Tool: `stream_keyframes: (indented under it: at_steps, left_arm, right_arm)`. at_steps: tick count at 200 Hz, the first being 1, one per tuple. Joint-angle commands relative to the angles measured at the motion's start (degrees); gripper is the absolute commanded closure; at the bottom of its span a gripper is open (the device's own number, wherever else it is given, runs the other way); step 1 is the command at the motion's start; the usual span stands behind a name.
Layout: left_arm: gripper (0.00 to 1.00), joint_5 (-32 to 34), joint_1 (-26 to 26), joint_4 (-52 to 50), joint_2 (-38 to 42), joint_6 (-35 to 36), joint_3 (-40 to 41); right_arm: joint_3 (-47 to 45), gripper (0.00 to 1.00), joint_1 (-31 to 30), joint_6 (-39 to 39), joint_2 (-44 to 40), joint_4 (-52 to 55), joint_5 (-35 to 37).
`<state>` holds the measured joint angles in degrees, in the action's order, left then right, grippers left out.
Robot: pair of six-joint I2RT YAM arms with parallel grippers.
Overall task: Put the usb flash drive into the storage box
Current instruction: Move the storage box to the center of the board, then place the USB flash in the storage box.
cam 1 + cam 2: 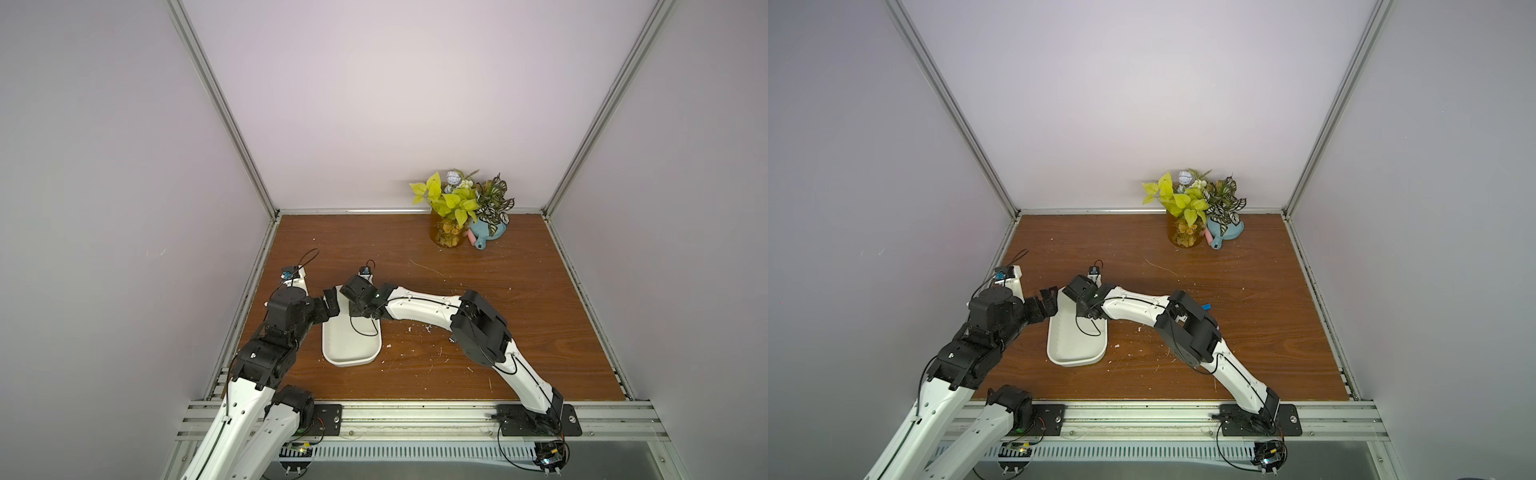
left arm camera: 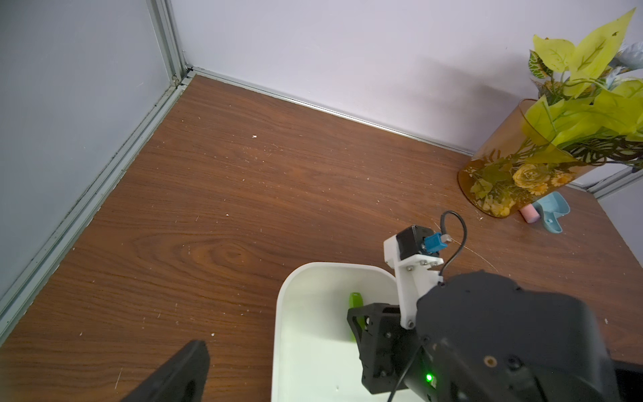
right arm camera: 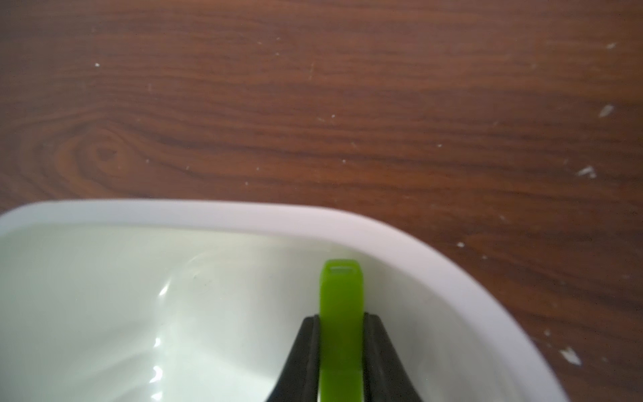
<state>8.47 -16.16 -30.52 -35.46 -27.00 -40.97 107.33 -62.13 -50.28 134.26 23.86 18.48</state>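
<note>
Nearly done: on wood counter, storage box sits w/ left claw gaping empty beside its rim. Right claw is clamped on green usb flash drive, inside box's far end. Only release remains, imo.

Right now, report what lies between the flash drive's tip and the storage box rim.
Nothing, only bare white box wall between flash drive and storage box rim, per the right wrist view.

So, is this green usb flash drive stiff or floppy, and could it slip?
Probably stiff: the usb flash drive juts straight beyond the right gripper without sagging. Its smooth-looking plastic sides could slip. Flat-sided, so unlikely to roll.
</note>
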Motion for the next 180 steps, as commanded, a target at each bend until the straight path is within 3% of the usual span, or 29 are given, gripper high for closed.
stream_keyframes:
  at_steps: [1,53,180]
  left_arm:
    - [0.00,0.9,-0.6,-0.7,0.0,-0.4,-0.2]
    - [0.00,0.5,-0.7,-0.5,-0.4,-0.3,-0.2]
    - [0.00,0.3,-0.6,-0.6,-0.3,-0.4,-0.1]
  right_arm:
    - [-2.3,0.83,0.5,1.9,-5.0,4.5,5.5]
    - [-10.4,0.82,2.4,1.9,-10.8,4.1,9.2]
    - [-6.9,0.66,2.4,-1.8,-9.3,9.6,9.8]
